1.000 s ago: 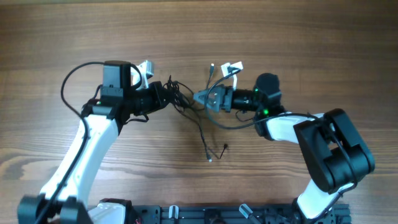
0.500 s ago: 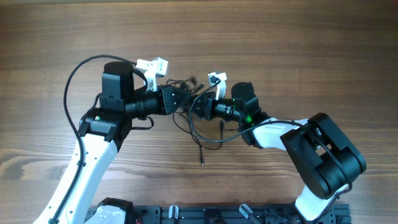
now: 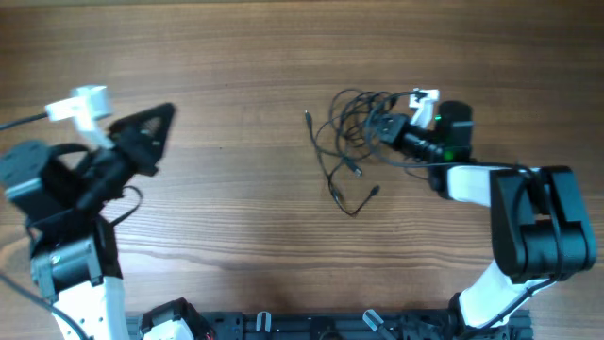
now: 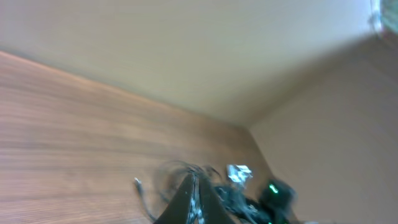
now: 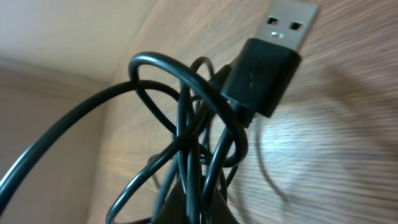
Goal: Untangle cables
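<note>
The cables (image 3: 347, 142) lie in a loose dark tangle right of the table's middle, with loose plug ends (image 3: 307, 115) trailing left and toward the front. My right gripper (image 3: 379, 127) is at the tangle's right side, shut on several strands. In the right wrist view the cables (image 5: 186, 124) loop up from between the fingers (image 5: 208, 208), and a USB plug (image 5: 270, 59) sticks out at the top. My left gripper (image 3: 167, 113) is far to the left, shut and holding nothing. Its blurred wrist view shows the closed tips (image 4: 196, 196) pointing at the distant cables (image 4: 177, 173).
The wooden table (image 3: 236, 57) runs across the whole overhead view. The right arm's body (image 3: 528, 227) fills the front right corner. The left arm (image 3: 66, 217) stands at the front left edge. A black rail (image 3: 311, 326) runs along the front edge.
My left arm has swung away to the far left, off the tangle. The right gripper has shut on the cables and drawn the tangle to the right.
</note>
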